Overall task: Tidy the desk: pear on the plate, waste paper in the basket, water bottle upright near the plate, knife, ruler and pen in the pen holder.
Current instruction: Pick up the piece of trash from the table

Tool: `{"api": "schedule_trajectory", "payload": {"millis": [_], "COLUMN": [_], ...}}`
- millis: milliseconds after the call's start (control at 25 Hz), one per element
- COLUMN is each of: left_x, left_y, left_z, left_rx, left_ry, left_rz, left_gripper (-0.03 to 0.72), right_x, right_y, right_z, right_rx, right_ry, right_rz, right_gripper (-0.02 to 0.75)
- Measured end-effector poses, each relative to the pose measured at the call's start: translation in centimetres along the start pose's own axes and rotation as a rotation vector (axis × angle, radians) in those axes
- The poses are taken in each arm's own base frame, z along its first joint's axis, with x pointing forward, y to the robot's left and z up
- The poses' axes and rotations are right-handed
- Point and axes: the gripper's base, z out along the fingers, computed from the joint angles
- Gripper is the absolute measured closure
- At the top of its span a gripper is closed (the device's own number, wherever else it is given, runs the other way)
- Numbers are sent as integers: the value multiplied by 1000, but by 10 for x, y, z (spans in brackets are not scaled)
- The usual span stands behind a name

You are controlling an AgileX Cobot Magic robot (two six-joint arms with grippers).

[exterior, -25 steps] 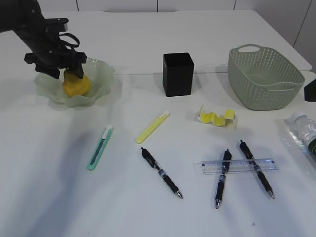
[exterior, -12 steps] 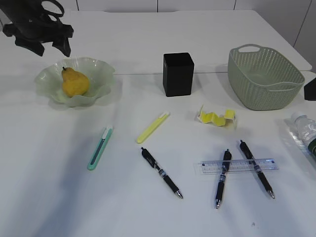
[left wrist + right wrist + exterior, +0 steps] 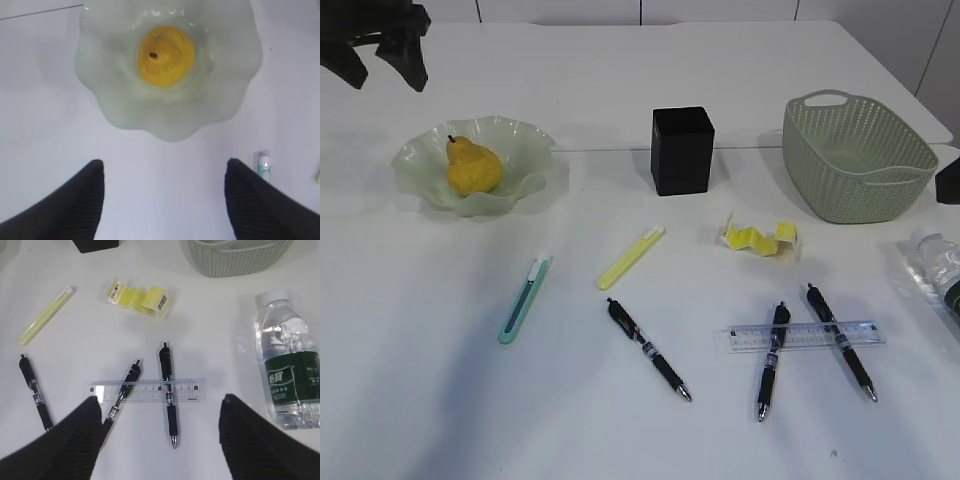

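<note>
The yellow pear [image 3: 472,170] [image 3: 166,56] sits stem up in the green ruffled plate [image 3: 525,135] [image 3: 125,105]. My left gripper [image 3: 385,75] [image 3: 165,162] hangs open and empty, high up and in front of the plate. Crumpled yellow waste paper [image 3: 758,237] [image 3: 137,296] lies in front of the basket [image 3: 860,155]. The clear ruler [image 3: 807,335] [image 3: 150,390] rests across two pens [image 3: 772,360] [image 3: 840,342]; a third pen [image 3: 650,350] lies further left. A green knife [image 3: 524,300] and a yellow knife [image 3: 631,257] lie mid-desk. The water bottle [image 3: 290,375] lies on its side. My right gripper [image 3: 161,399] hovers open above the ruler.
The black pen holder [image 3: 682,150] stands upright at the back centre, between plate and basket. The bottle [image 3: 942,270] lies at the desk's right edge. A dark object [image 3: 950,185] shows at the right border beside the basket.
My left gripper has let go of the pear and risen up and back to the left, leaving the pear in the plate. The right gripper has not moved.
</note>
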Motion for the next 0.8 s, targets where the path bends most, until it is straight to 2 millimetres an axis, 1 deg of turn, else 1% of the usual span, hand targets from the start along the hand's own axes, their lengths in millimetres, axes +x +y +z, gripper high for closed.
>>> {"api": "schedule_trajectory", "payload": {"millis": [120, 240, 440, 560, 680, 800], "left_x": [6, 21, 58, 79, 101, 124], "left_y": [0, 0, 1, 1, 2, 2], "left_z": [-13, -16, -17, -25, -36, -49], "left_rx": [0, 0, 11, 16, 16, 18], "left_ry": [-2, 39, 137, 145, 136, 128], "left_rz": [7, 19, 39, 41, 44, 44], "left_gripper": [160, 160, 160, 160, 160, 160], "right_x": [0, 2, 5, 4, -3, -18], "right_y": [0, 0, 4, 8, 10, 13], "right_z": [0, 0, 0, 0, -2, 0], "right_rx": [0, 0, -13, -23, -28, -33], "right_ry": [5, 24, 47, 46, 46, 59], "right_rz": [0, -7, -60, -79, -99, -145], "right_gripper": [199, 199, 199, 199, 199, 199]}}
